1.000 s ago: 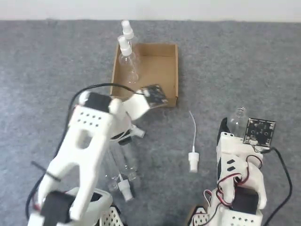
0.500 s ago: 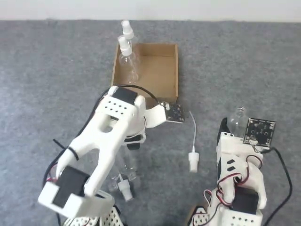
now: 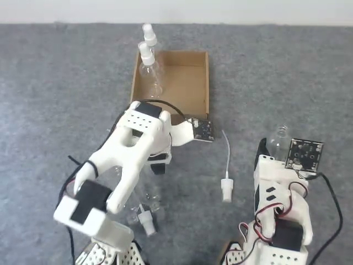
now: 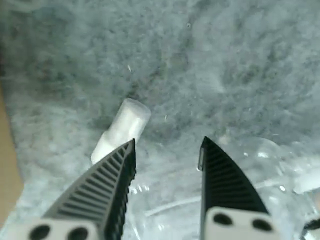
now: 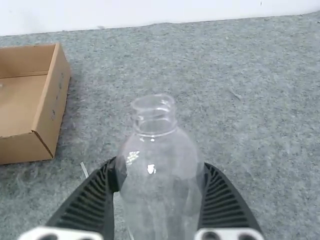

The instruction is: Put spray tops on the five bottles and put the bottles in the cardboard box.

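White arms (image 3: 127, 160), black cables (image 3: 331, 199), ribbed black fingers (image 4: 107, 185).

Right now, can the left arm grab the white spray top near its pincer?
Probably yes: the left pincer is open and the white spray top lies bare on the carpet by its fingertips.
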You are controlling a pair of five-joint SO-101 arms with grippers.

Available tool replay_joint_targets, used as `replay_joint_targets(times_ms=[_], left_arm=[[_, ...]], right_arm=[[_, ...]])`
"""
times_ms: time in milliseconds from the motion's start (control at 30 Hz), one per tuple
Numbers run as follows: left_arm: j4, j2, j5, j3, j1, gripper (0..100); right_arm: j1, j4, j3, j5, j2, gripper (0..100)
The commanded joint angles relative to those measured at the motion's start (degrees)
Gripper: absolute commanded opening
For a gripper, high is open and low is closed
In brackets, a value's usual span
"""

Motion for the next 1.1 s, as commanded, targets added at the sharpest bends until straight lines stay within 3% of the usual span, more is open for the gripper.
replay_joint_targets(times_ms=[0,233,600,1067], left_arm=[[-3.7,1.3,-0.6,-4.4,-0.8,20],[-6.6,8.6,-0.5,-9.3,-4.0,19],[-6.0,13.6,-0.4,-11.0,-4.0,7],[7.9,13.6,6.4,-23.1,-3.7,4]], right_arm=[[0.5,-1.6,-0.7,-0.3,-0.6,6.1],[0.5,-1.5,-0.7,-0.3,-0.6,6.1],[0.5,-1.5,-0.7,-0.3,-0.6,6.1],[0.5,-1.5,-0.7,-0.3,-0.6,6.0]])
